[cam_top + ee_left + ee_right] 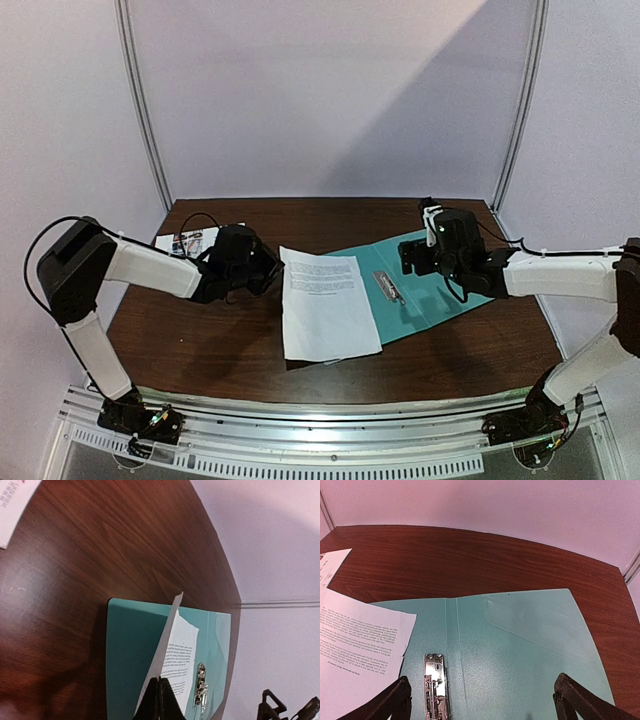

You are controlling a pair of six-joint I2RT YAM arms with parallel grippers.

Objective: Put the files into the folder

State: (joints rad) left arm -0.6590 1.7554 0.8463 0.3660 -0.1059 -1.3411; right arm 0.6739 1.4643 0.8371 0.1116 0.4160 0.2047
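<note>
The left arm [150, 265] reached inward, left fingers [149, 707] pinched shut on the text sheet [325, 300]; the right arm [560, 275] stretched across, right fingers [395, 702] spread wide.

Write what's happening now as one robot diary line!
left claw: shut on text sheet | text sheet: partly over open folder | right claw: open above folder | picture sheet: far left, untouched

The folder [425, 312] is teal-green card; it lies open and flat on the desk [200, 340], with a small metal clip [388, 287] by its middle fold; the white sheet with black text [325, 310] lies over the folder's left side, one edge pinched in the left hand [160, 692]; the sheet with colourful pictures [183, 242] lies at the far left, well apart.
</note>
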